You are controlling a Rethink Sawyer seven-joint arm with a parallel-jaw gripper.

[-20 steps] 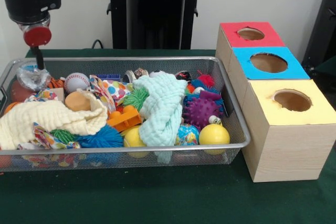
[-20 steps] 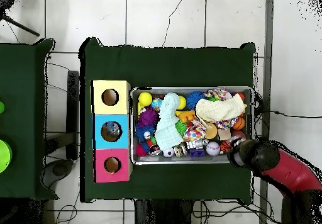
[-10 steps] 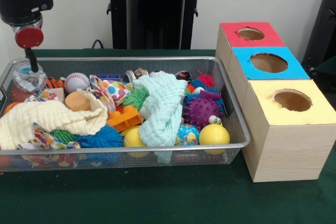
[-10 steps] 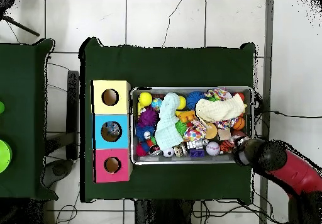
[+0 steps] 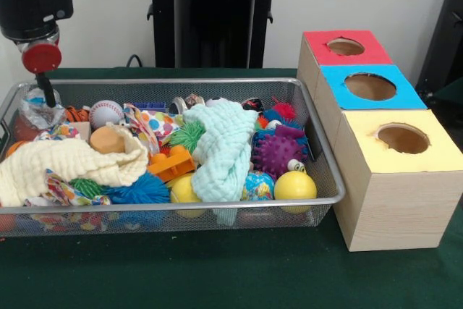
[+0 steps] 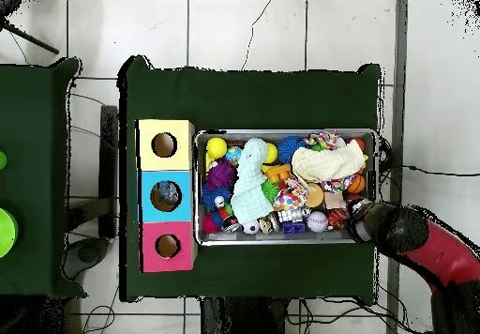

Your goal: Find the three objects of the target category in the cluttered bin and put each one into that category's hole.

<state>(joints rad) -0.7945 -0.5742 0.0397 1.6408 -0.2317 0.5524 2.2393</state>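
The wire mesh bin [image 5: 318, 142] holds a heap of toys and cloths: a baseball [image 5: 105, 113], a purple spiky ball [image 5: 276, 153], yellow balls [image 5: 294, 185], a mint cloth [image 5: 223, 148] and a cream cloth [image 5: 65, 161]. My gripper [image 5: 49, 96] hangs at the bin's far left corner, its tip just above a crumpled clear plastic wrap [image 5: 40, 115]. In the overhead view the gripper [image 6: 362, 220] sits over the bin's [image 6: 284, 240] lower right corner. It points nearly straight down and is open. Three boxes beside the bin have round holes in their tops: red [image 5: 346, 47], blue [image 5: 370, 86], yellow [image 5: 402, 138].
Also in the bin are an orange plastic toy [image 5: 171, 164], a blue spiky ball [image 5: 137, 191], a green spiky ball [image 5: 189, 135] and patterned fabric [image 5: 148, 127]. The green tablecloth [image 5: 217, 273] runs along the front. A black stand [image 5: 213, 16] rises behind the bin.
The arm has shifted a little left and the gripper tip has dipped slightly toward the plastic wrap. The plastic wrap has shifted; the bin's other contents have not moved.
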